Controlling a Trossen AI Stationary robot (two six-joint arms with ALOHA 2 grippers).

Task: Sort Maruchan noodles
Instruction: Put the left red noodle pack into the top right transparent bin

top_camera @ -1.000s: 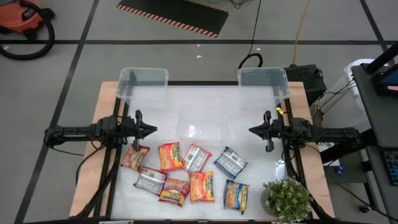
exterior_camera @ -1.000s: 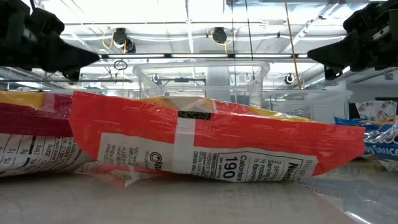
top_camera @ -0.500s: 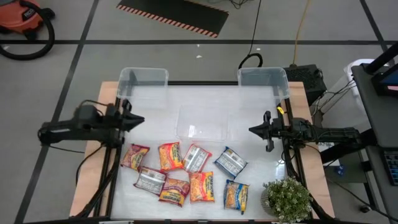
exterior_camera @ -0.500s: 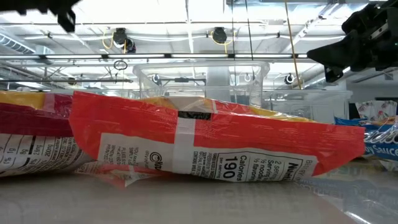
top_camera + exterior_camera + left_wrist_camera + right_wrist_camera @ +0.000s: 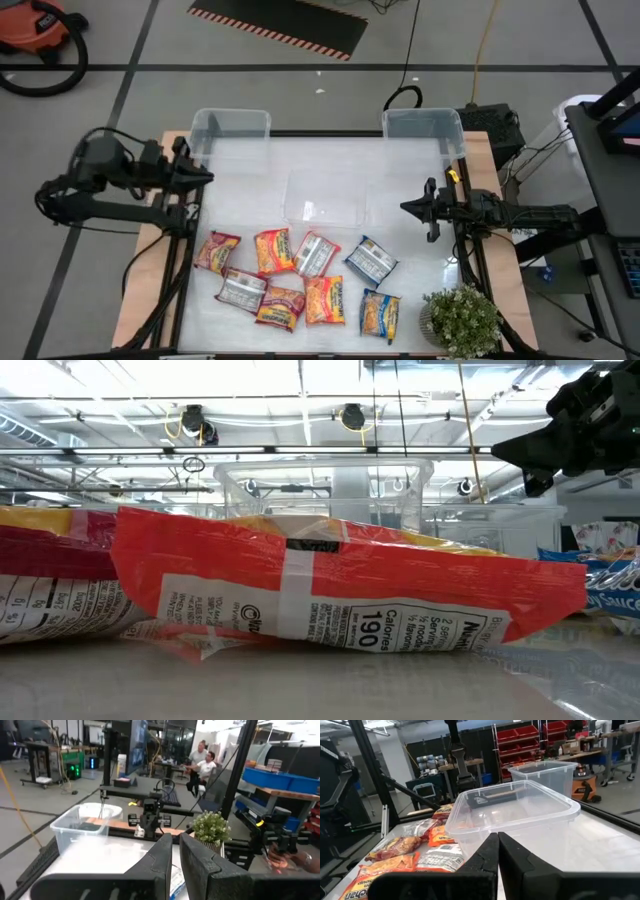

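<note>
Noodles: eight packets point(image 5: 300, 280) lie in a loose cluster at the table's point(image 5: 400, 310) 6 o'clock side, some overlapping, none in a bin.
Left gripper point(image 5: 205, 177): raised at the table's 9 o'clock edge, beside the left bin point(image 5: 230, 130); jaws narrow, holding nothing.
Right gripper point(image 5: 408, 208): over the table at 3 o'clock, pointing at the middle bin point(image 5: 328, 195); jaws pressed together, holding nothing.
Right bin point(image 5: 423, 128): at 1 o'clock.
Plant point(image 5: 462, 320): at 5 o'clock.
</note>
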